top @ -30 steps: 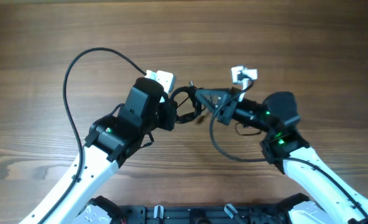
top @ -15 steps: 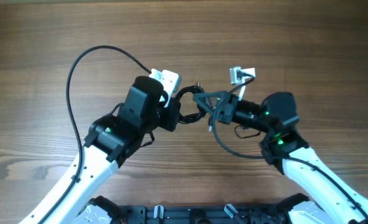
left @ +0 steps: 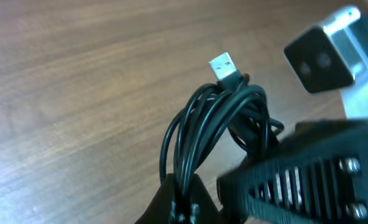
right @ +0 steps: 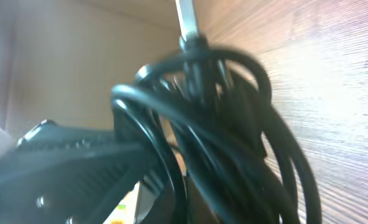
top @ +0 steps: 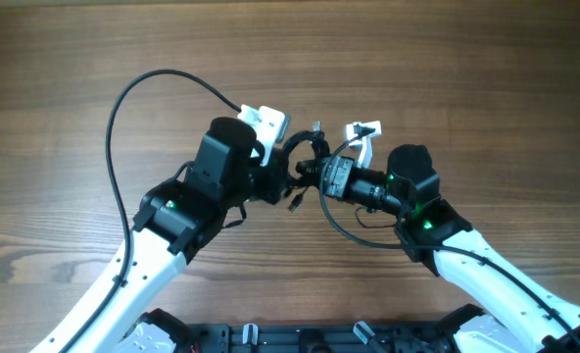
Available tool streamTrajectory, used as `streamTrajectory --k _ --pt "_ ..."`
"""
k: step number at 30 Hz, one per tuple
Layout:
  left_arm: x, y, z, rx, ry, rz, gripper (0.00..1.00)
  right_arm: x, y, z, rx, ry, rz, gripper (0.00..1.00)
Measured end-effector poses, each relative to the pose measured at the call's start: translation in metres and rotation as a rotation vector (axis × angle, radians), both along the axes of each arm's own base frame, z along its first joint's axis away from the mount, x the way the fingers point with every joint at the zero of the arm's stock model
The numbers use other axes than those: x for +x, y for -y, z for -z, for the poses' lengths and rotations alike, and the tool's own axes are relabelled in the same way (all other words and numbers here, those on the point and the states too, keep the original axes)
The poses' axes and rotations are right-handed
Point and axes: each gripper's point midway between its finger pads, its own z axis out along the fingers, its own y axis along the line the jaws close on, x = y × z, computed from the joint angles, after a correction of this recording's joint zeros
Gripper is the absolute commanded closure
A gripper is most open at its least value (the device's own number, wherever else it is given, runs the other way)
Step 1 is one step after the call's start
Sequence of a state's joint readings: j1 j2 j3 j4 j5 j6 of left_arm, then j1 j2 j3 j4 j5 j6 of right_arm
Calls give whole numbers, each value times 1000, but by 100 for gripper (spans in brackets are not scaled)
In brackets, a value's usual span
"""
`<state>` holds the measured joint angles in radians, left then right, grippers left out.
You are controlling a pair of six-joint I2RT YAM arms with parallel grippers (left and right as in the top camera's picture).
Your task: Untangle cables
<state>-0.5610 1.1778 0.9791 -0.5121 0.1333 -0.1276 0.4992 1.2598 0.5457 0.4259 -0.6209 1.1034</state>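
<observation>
Left hand (top: 288, 178) clamped on looped bundle of thin black cables (left: 243, 102) | right hand (top: 315, 175) clamped there too | right-wrist view blurred, both grips buried under loops

Robotics lab: robot arms (top: 172, 211), wooden table (top: 486, 78)

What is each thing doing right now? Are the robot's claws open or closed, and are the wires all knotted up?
cables: bunched in tangled loops, held between both claws.
left claw: shut on the cables.
right claw: shut on the cables.
USB plug: free, sticking out of the top of the bunch.
</observation>
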Motion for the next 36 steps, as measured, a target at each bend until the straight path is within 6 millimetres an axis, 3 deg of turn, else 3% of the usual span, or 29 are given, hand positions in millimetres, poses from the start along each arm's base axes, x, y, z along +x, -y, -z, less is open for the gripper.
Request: streamTrajectory --k 5,12,19,21,24,26,33,36 --pt "-18 -11 23 77 -101 18 96 19 8 -32 76 127 65 96" --pt "-26 -1 26 14 -171 31 96 39 21 -31 -97 383 150 95" --pt "-35 8 24 -119 -305 -49 96 36 8 -32 -186 501 182 95" --pt "-31 6 30 -106 -316 -79 96 34 7 -26 -200 482 174 95" --pt "-23 -5 37 -67 -306 -150 96 29 11 4 -280 375 144 95" --pt "-17 -12 37 -73 -303 -195 96 24 14 8 -314 371 128 95" --pt "-17 -8 34 -132 -344 -206 96 37 12 -33 -329 557 152 95" --pt "-21 -3 32 -175 -385 -212 96 45 17 -39 -377 606 203 95"
